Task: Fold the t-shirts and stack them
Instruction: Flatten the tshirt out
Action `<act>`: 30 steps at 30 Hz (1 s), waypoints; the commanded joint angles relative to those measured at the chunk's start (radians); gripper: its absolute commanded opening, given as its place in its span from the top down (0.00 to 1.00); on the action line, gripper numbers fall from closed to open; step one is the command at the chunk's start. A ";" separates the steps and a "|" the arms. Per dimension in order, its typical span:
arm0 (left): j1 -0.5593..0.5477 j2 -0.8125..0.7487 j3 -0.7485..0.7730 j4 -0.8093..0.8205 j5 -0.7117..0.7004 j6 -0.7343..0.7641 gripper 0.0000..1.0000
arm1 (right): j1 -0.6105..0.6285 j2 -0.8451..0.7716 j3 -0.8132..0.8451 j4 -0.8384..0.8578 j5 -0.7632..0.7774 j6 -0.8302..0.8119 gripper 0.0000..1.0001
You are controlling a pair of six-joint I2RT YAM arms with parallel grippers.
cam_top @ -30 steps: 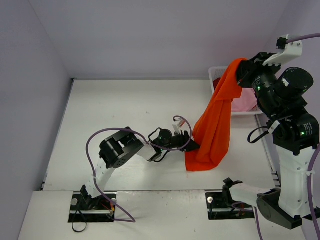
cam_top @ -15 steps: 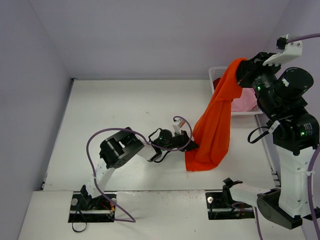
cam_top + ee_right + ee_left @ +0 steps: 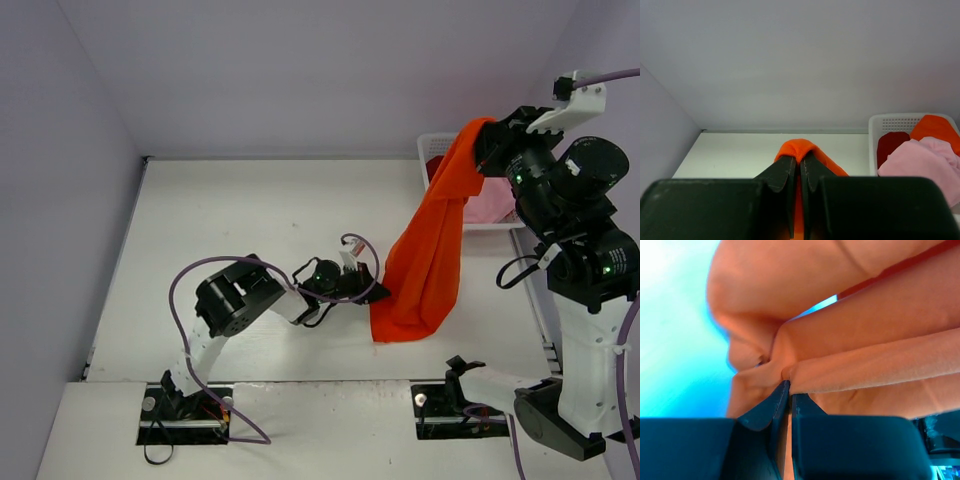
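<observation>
A large bright orange-red t-shirt [image 3: 430, 255] hangs from my raised right gripper [image 3: 487, 132], which is shut on its top fold [image 3: 800, 150]. Its lower end rests bunched on the table. My left gripper [image 3: 377, 289] is low on the table at the shirt's lower left edge, shut on a fold of the cloth [image 3: 785, 374]. The orange cloth fills the left wrist view [image 3: 865, 340]. A pink t-shirt [image 3: 920, 162], a dark red one [image 3: 891, 144] and another orange one [image 3: 936, 128] lie in the basket.
A white lattice basket [image 3: 428, 152] stands at the table's back right, partly behind the hanging shirt; its rim shows in the right wrist view [image 3: 895, 120]. The white table [image 3: 250, 230] is walled on the left and back. A purple cable [image 3: 190, 280] loops over the left arm.
The left gripper has drawn back slightly to the left, tugging the shirt's lower edge. The right arm and the hanging shirt hold nearly still.
</observation>
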 commanded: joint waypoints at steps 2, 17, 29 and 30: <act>0.060 -0.137 -0.044 0.028 -0.017 0.030 1.00 | -0.005 -0.035 -0.002 0.097 0.021 -0.024 1.00; 0.120 -0.570 -0.101 -0.553 -0.205 0.292 1.00 | -0.005 -0.114 -0.137 0.083 0.038 -0.035 1.00; 0.256 -0.973 -0.066 -1.028 -0.407 0.400 1.00 | -0.006 -0.258 -0.286 0.052 0.073 -0.043 1.00; 0.291 -0.998 -0.060 -1.054 -0.413 0.400 1.00 | -0.006 -0.275 -0.312 0.051 0.076 -0.038 1.00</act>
